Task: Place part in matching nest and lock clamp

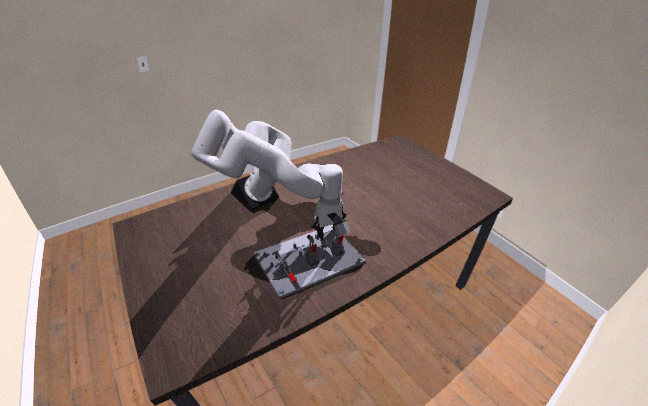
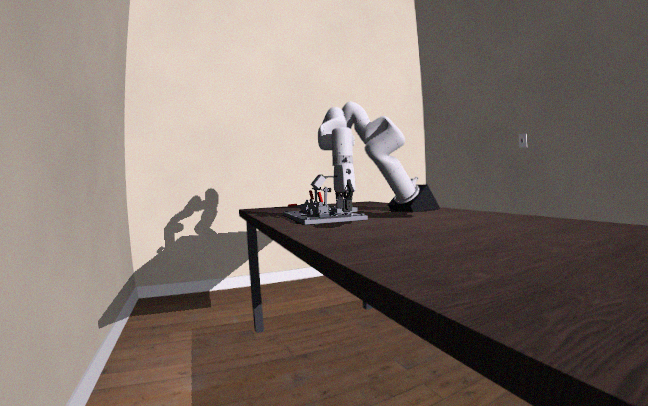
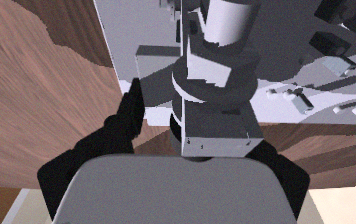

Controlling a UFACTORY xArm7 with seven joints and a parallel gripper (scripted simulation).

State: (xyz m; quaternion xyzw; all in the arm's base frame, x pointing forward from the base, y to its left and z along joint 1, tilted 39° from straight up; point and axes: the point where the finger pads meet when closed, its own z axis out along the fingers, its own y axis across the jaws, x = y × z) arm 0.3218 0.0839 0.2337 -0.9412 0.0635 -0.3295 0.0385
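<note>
White arm (image 1: 280, 165) bent over a dark wooden table (image 1: 425, 190), reaching down from its black base (image 1: 243, 196) near the table's far edge to a grey plate (image 1: 350, 265) at the near long edge, about midway along it. Hand (image 3: 192, 127) low over the plate's end nearer the table's right corner, close in on one of the clamps; black fingers part-way open, a grey block (image 3: 220, 135) by them, not gripped. Right finger mostly hidden behind the clamp in the wrist view. Block down among the clamp hardware at that end of the plate, right under a dark round collar and a pale cylinder (image 3: 227, 20) of the clamp; contact with the pads beneath cannot be told. Red-tipped handles (image 1: 314, 247) standing up beside the hand, another red handle (image 1: 291, 276) lying low toward the plate's other end. In the side view, the hand (image 2: 345, 202) down at plate (image 2: 325, 218) level, forearm upright above it, the hand's grey camera (image 2: 318, 181) tilted just beside.
</note>
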